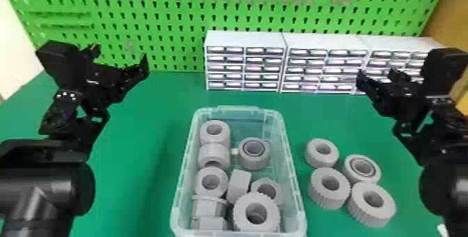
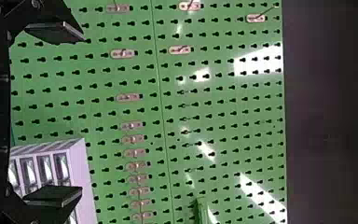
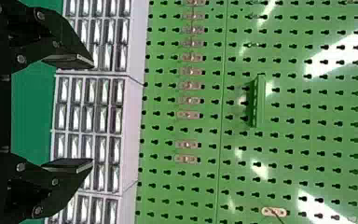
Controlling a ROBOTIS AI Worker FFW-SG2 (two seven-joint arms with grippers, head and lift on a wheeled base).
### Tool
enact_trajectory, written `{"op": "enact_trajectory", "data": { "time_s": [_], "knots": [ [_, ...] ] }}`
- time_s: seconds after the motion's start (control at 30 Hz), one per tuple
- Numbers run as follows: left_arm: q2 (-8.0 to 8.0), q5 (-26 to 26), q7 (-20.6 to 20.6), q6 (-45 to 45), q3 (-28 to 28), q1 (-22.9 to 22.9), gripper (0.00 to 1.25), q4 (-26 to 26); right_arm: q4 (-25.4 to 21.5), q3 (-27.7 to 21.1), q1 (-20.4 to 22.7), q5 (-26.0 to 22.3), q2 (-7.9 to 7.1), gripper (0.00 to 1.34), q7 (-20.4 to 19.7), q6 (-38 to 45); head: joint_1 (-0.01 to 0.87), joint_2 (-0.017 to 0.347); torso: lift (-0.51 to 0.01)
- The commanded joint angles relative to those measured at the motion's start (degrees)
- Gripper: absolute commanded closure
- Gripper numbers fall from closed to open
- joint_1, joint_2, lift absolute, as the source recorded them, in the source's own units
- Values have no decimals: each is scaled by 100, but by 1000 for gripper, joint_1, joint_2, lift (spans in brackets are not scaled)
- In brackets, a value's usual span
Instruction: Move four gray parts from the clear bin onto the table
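Left gripper (image 2: pixel 80 114) and right gripper (image 3: pixel 92 113) had spread fingers (image 2: pixel 53 195); four gray rings (image 1: pixel 357 177) lay on the desk (image 1: pixel 139 184) at the clear bin's (image 1: pixel 240 109) three o'clock, judged stiff, best gripped across the diameter.

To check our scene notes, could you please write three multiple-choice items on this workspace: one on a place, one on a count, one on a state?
1. Relative to the clear plastic bin, where on the green table do loose gray ring-shaped parts lie?
A) Left
B) Right
C) Beyond it

2. How many lie there?
A) Four
B) Six
C) Seven

3. How is the left black end effector?
A) Shut
B) Gripping a part
C) Open and empty

1 B: the head view shows them there.
2 A: four separate rings can be counted.
3 C: its fingers stand apart, nothing between them.
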Motion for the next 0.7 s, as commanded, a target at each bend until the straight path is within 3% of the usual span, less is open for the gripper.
{"op": "enact_trajectory", "data": {
  "time_s": [0.0,0.67],
  "knots": [
    [0,-16,0,0,-1,-15,131,0,0,70,-34,-1,-14,510,0,51,678,34,-50],
    [9,-25,0,9,-37,-15,130,0,0,211,-122,-186,30,510,0,95,678,34,-50]
  ]
}}
